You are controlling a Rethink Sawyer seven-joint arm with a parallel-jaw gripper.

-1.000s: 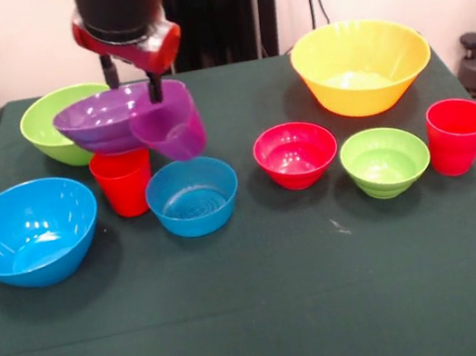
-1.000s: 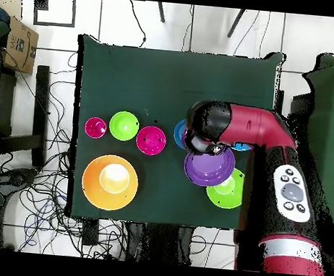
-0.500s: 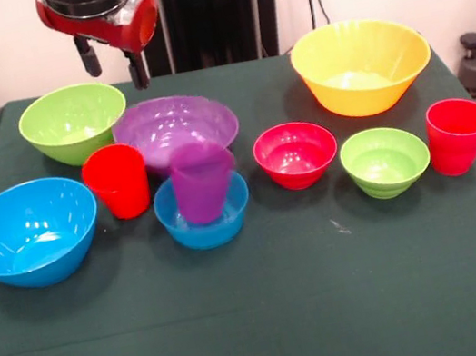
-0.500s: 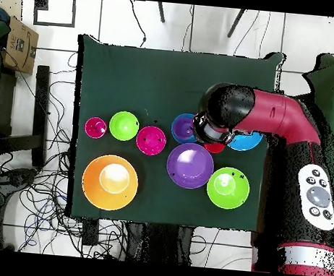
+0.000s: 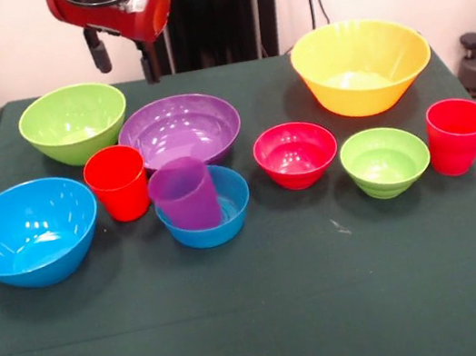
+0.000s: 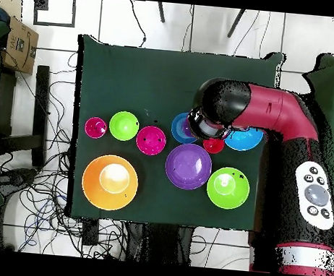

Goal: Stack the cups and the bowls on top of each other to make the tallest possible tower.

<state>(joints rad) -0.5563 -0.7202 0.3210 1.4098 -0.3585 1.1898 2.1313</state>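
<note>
- The gripper (image 5: 121, 62) hangs at the upper left of the front view, its two dark fingers (image 5: 147, 63) spread apart with nothing between them, above the far edge of the table (image 5: 272, 319).
- The purple cup (image 5: 185, 194) sits tilted inside the small blue bowl (image 5: 217, 214) at centre left of the front view; its mouth leans toward the upper left.
- Just behind that pair rests the purple bowl (image 5: 180, 129), upright on the cloth, with the lime green bowl (image 5: 73, 122) to its left.
- A red cup (image 5: 117, 182) stands upright just left of the small blue bowl, and the large blue bowl (image 5: 30, 231) sits at the far left.
- On the right half of the front view: the yellow bowl (image 5: 362, 64) at the back, then a row of red-pink bowl (image 5: 296, 154), small green bowl (image 5: 384, 160) and a second red cup (image 5: 458, 134).
- In the overhead view the red arm (image 6: 273, 120) covers the gripper itself, part of the small blue bowl (image 6: 179, 127) and part of the large blue bowl (image 6: 246, 140); the front view shows these whole.
- The overhead view shows the purple bowl (image 6: 188, 166) and the lime green bowl (image 6: 228, 187) apart.
</note>
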